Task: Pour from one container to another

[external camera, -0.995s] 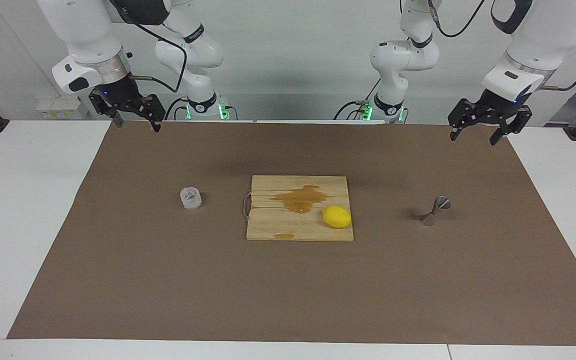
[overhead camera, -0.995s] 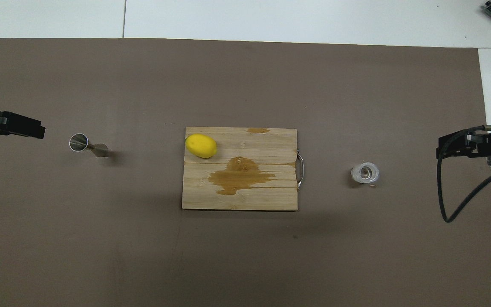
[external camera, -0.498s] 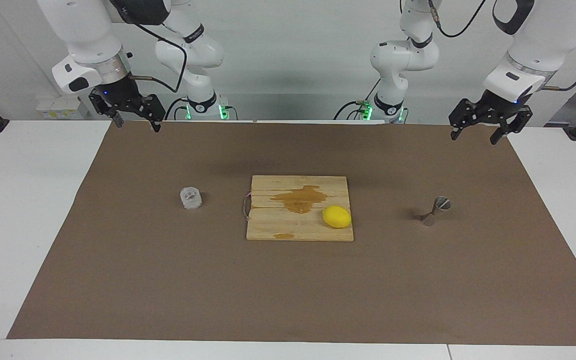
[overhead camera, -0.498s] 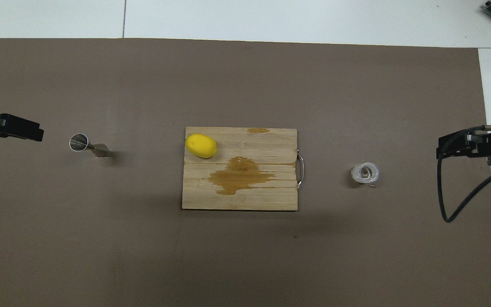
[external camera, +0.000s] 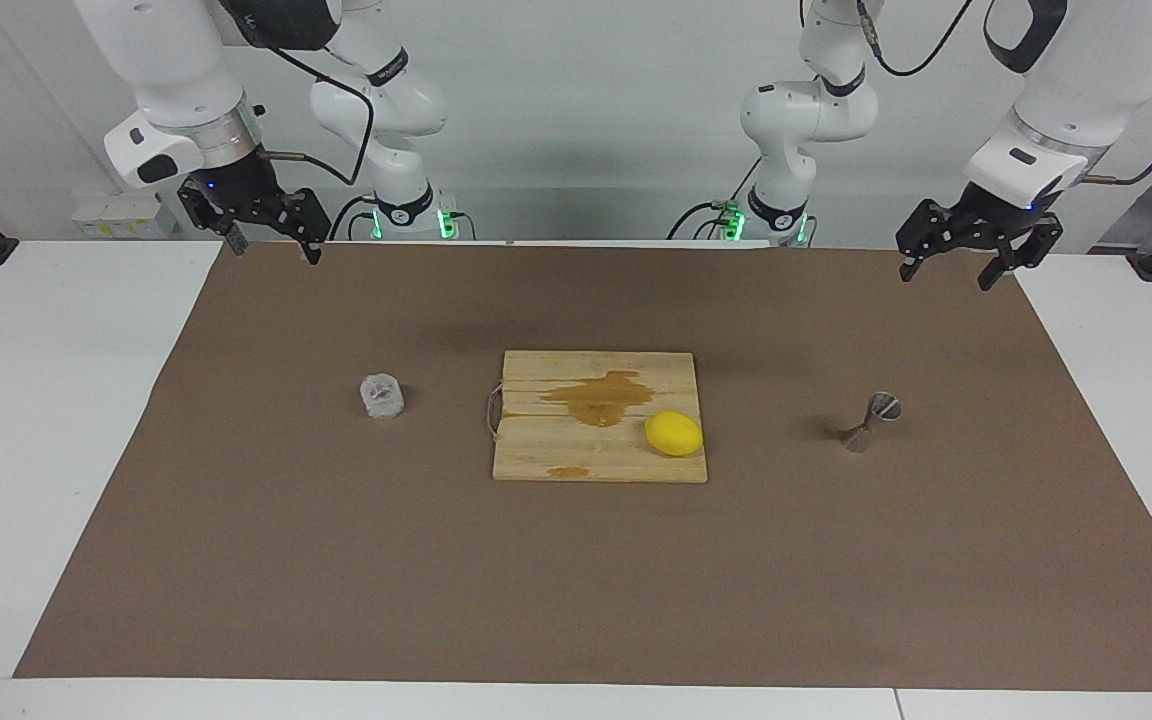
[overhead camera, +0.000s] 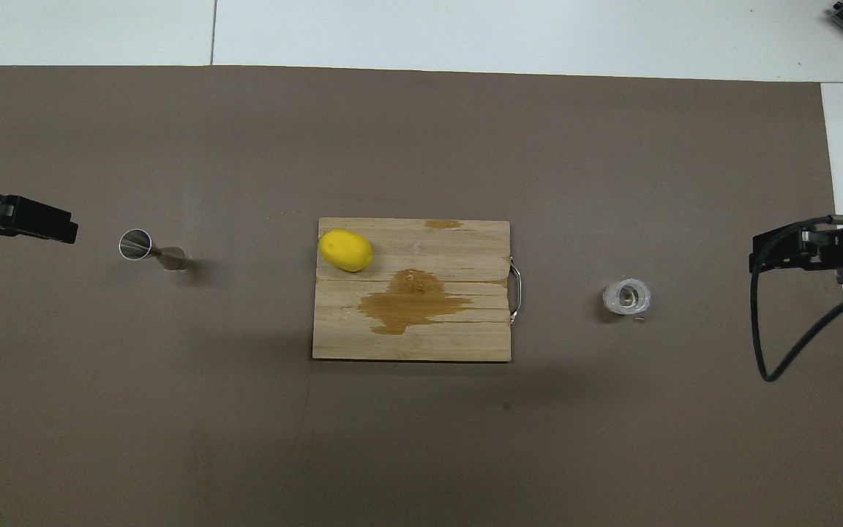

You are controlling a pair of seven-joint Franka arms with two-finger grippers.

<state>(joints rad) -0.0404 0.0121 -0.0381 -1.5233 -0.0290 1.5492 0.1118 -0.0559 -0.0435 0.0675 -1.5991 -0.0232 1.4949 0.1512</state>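
The clear faceted glass tumbler point(external camera: 382, 396) stands upright on the brown mat toward the right arm's end; it also shows in the overhead view point(overhead camera: 626, 297). The steel hourglass jigger point(external camera: 871, 420) stands upright on the mat toward the left arm's end, and in the overhead view point(overhead camera: 145, 249) its open top faces up. My right gripper point(external camera: 274, 250) hangs open and empty in the air over the mat's side at its own end, well apart from the tumbler. My left gripper point(external camera: 948, 272) hangs open and empty over the mat's side at its own end, well apart from the jigger.
A wooden cutting board point(external camera: 536, 455) with a brown wet stain point(external camera: 598, 396) lies at the mat's middle, between the two containers. A yellow lemon point(external camera: 674, 433) sits on it, toward the jigger. A metal handle point(overhead camera: 515, 290) sticks out toward the tumbler.
The left gripper has shifted very slightly in place. Nothing else has moved.
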